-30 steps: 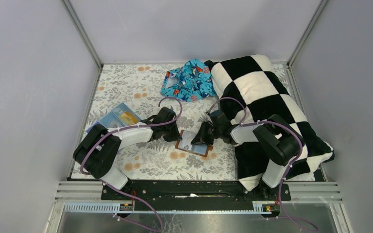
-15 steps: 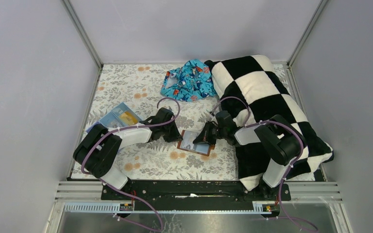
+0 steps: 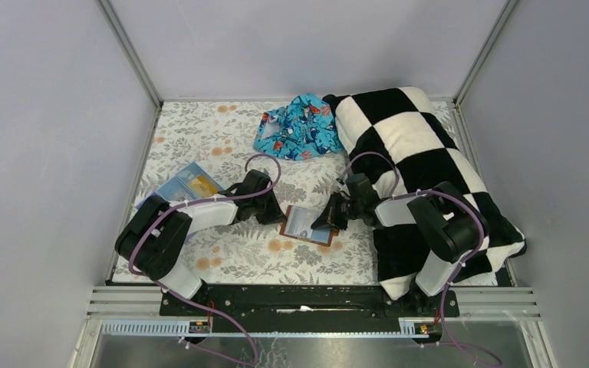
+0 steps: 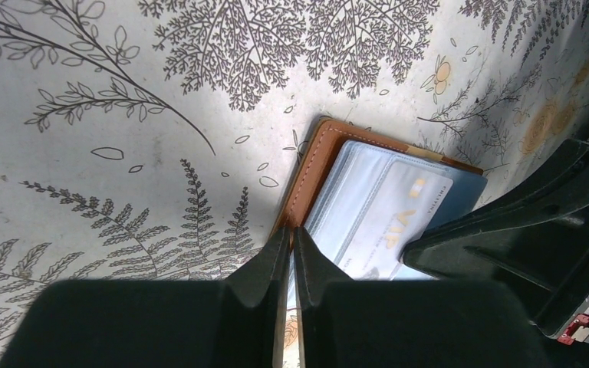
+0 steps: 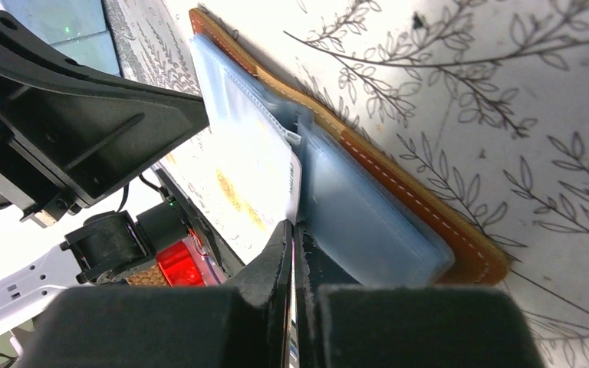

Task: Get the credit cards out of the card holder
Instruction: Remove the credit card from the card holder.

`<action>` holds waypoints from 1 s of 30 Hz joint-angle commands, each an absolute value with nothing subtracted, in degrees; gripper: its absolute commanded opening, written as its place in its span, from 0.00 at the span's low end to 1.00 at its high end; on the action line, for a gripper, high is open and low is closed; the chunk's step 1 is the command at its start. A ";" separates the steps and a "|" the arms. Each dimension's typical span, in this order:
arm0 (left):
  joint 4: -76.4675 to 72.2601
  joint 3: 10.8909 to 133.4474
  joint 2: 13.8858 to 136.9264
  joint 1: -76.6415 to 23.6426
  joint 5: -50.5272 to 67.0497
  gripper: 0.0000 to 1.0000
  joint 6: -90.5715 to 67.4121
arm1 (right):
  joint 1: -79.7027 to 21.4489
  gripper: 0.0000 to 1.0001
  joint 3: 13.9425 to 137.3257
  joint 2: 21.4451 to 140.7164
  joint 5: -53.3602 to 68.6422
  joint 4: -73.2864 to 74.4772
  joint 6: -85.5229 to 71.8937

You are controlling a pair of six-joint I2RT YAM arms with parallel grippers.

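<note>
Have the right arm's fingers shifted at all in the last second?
Yes. The right fingers, pinching a card, have drawn back rightward toward the checkered cushion, uncovering more of the wallet.

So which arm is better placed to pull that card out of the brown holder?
The right. The right tool is shut on the pale card poking out of the card holder, while the left tool grips the holder's brown rim, steadying it.

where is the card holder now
Top view: the card holder lies open on the floral cloth near centre, between the left tool and right tool.
</note>
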State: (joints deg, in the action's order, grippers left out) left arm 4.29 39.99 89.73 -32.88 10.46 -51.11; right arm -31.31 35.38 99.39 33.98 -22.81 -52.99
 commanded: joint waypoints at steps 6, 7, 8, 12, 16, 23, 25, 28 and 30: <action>9.78 37.38 89.82 -30.98 7.12 0.10 -49.40 | -28.91 0.00 36.05 98.42 32.96 -12.84 -48.72; 9.79 37.41 89.78 -30.82 7.20 0.10 -49.32 | -28.92 0.00 35.99 98.13 32.96 -12.38 -48.41; 9.84 37.36 89.70 -30.65 7.21 0.10 -49.23 | -28.84 0.00 35.81 97.78 32.88 -11.90 -48.03; 10.07 36.97 88.29 -30.26 6.67 0.11 -49.07 | -28.16 0.00 35.42 95.24 31.53 -8.61 -45.62; 9.81 36.07 86.13 -28.93 6.68 0.12 -48.96 | -27.49 0.00 35.60 91.63 29.17 -4.24 -42.33; 10.99 37.87 81.26 -28.21 8.08 0.14 -46.32 | -27.07 0.00 38.04 86.81 28.08 2.96 -38.23; 11.50 38.63 79.60 -28.21 8.17 0.15 -45.92 | -27.05 0.00 38.84 86.34 27.58 4.54 -37.33; 12.34 40.20 78.22 -28.21 8.73 0.15 -45.51 | -26.98 0.00 38.40 86.75 27.12 4.95 -36.66; 11.30 40.86 78.32 -28.21 11.27 0.17 -44.93 | -26.98 0.00 37.11 87.63 27.69 3.42 -37.28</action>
State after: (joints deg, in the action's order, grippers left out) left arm 12.25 37.85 80.12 -28.40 9.13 -46.94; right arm -27.73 37.28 87.90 29.80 1.23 -38.61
